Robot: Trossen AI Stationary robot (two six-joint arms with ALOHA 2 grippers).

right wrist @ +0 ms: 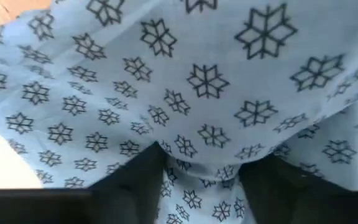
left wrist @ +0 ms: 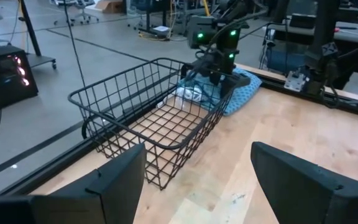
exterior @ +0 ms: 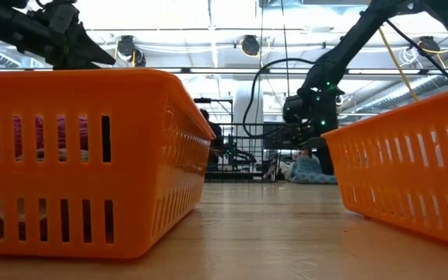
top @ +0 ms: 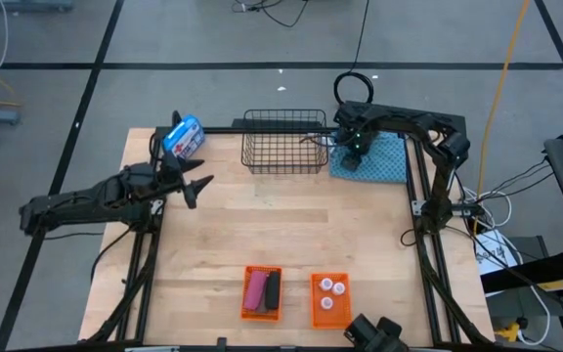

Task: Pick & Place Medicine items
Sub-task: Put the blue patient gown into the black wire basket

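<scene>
Two orange baskets (top: 261, 294) are sitting nearest: pink and black pieces (top: 263, 288) lying in the left one, three white bottles (top: 328, 291) in the right. Far right, the right gripper (top: 352, 156) is pinching the blue cloth (top: 384, 161) beside the wire basket (top: 283, 141); left gripper (top: 192, 183) is waiting open near the blue-and-white package (top: 183, 136).

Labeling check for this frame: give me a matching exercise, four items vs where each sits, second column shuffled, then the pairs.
Column 1:
1. blue patterned cloth
2. white bottles
3. blue-and-white package
4. wire basket

Column 2:
A. far left corner of the table, by the left gripper
B. orange bin at the near edge, the right-hand one of two
C. far edge, middle of the table
D. far right corner, under the right gripper

Pairs: 1-D, 2-B, 3-A, 4-C
</scene>
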